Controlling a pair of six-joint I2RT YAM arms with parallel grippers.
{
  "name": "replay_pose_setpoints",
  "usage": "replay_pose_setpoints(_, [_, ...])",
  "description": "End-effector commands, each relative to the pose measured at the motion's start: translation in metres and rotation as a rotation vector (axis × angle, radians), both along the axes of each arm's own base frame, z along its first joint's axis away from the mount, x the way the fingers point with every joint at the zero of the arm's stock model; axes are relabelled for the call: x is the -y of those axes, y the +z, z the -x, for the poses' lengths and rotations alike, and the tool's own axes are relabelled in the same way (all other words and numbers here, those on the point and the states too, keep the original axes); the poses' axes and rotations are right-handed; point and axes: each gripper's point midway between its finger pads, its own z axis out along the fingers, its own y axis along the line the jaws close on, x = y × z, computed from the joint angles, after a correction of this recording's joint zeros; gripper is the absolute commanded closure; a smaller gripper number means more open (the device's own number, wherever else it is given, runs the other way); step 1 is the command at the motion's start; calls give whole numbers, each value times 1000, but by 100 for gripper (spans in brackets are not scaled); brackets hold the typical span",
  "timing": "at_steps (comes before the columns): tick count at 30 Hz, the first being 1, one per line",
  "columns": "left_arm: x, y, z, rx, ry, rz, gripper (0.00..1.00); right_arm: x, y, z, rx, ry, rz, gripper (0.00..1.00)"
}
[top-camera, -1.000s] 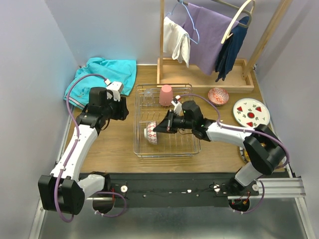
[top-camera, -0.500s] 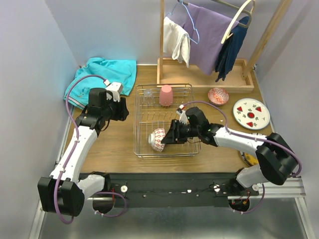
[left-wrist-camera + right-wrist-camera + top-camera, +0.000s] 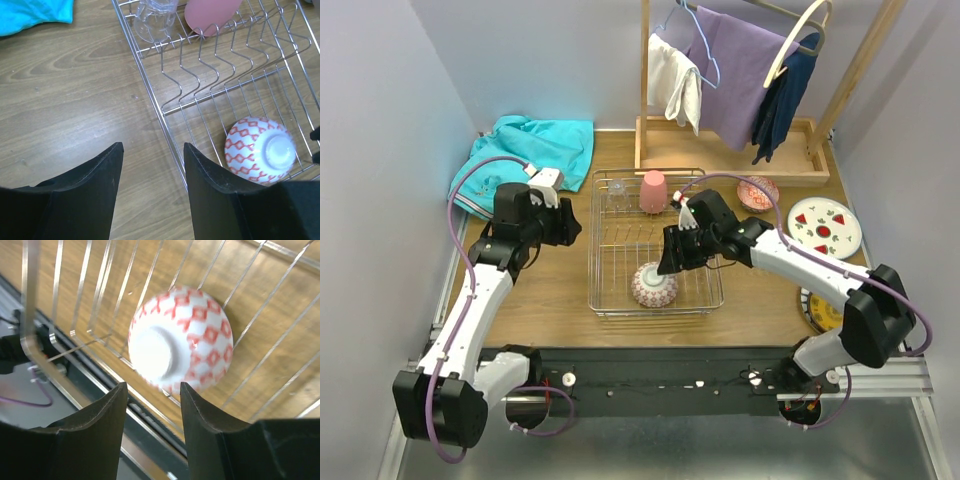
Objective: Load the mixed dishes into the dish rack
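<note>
Pink-patterned bowl [image 3: 180, 337] sits upside down, foot ring up, on the grid bottom at the near end of the dish rack [image 3: 592, 260], close to the front rim. It looks like glazed ceramic, so likely rigid, fairly heavy for its size, slick and chippable. The dome gives no purchase; best hold is probably pinching the rim wall, or the foot ring. Right gripper [image 3: 152, 390] hangs just above it, fingers parted about halfway, holding nothing and apart from the bowl. Pink cup [image 3: 653, 190] and small clear glass [image 3: 155, 20] stand inverted at the far end of the rack. Left gripper [image 3: 152, 150] hovers over the wooden table [image 3: 75, 100] left of the rack, jaws apart, empty. Outside, to the right: red bowl [image 3: 757, 192] and white plate with red fruit motifs [image 3: 823, 225].
</note>
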Motion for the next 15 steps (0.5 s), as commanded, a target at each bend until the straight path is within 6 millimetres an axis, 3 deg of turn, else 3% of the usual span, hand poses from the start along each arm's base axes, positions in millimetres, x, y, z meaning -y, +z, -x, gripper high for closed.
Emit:
replay_pose_setpoints(1, [6,7,5,36,-9,64,39,13,-7,-15,57,45,125,46])
replay_pose_setpoints(4, [10,8,9,36,-25,80,38,9,-3,-21,110,120,131,45])
replay_pose_setpoints(9, [8,15,15,57,-36,65,36,13,-18,-22,291,436,184,31])
replay_pose_setpoints(15, [4,26,26,103,-51,40,35,22,0,-34,492,568,243,17])
